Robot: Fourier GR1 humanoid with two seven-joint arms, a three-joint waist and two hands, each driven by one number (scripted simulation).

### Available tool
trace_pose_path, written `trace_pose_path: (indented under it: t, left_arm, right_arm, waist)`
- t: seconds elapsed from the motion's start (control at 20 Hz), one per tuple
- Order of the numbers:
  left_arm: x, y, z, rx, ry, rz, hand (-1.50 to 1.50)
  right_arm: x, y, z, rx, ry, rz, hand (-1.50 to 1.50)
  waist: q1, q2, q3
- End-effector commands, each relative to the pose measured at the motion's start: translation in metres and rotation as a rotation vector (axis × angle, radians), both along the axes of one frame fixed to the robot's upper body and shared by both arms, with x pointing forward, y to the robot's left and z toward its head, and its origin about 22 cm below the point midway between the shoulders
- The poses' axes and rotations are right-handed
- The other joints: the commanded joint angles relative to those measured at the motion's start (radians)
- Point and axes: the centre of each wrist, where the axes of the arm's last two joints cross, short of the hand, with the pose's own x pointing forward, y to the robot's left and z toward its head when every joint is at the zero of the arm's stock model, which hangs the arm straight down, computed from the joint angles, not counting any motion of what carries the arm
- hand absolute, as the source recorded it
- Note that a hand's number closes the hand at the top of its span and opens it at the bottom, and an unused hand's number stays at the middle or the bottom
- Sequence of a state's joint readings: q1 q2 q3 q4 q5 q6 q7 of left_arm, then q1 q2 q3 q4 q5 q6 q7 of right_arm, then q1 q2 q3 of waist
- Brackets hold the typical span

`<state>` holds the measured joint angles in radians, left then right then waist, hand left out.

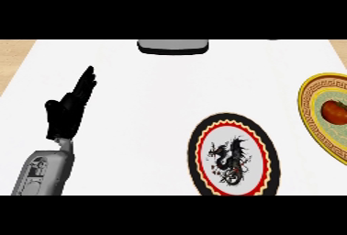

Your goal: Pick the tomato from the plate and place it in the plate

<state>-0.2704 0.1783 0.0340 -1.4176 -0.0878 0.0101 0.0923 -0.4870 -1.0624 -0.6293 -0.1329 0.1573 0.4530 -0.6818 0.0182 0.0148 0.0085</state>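
You see the tomato [334, 111] resting on the gold-rimmed plate [310, 112], cut by the view's right edge. The dragon plate [261, 151], black-rimmed, lies left of and below the gold-rimmed plate, apart from it. The left hand [68, 110] rests far left of the dragon plate, fingers straight, pressed together, holding nothing.

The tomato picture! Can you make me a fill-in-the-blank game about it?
1. The tomato sits on the plate with the ____ rim.
2. The black-rimmed plate has a ____ painted in its middle.
3. The only robot hand showing is the ____ one.
4. Its fingers are straight, so that robot hand is ____.

Missing words: yellow; dragon; left; open
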Motion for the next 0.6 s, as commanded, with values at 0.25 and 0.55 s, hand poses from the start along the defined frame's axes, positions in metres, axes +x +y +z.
trace_pose_path:
  t: [0.25, 0.55]
  left_arm:
    - [0.001, 0.002, -0.002, -0.006, 0.013, 0.000, 0.00]
    - [-0.001, -0.006, 0.005, 0.002, -0.008, -0.012, 0.00]
  right_arm:
    - [-0.042, -0.021, 0.018, 0.008, -0.026, 0.040, -1.50]
    - [-0.046, -0.014, -0.011, 0.006, -0.009, 0.023, -1.50]
  waist:
    - [-0.006, 0.001, 0.003]
    - [0.004, 0.001, 0.008]
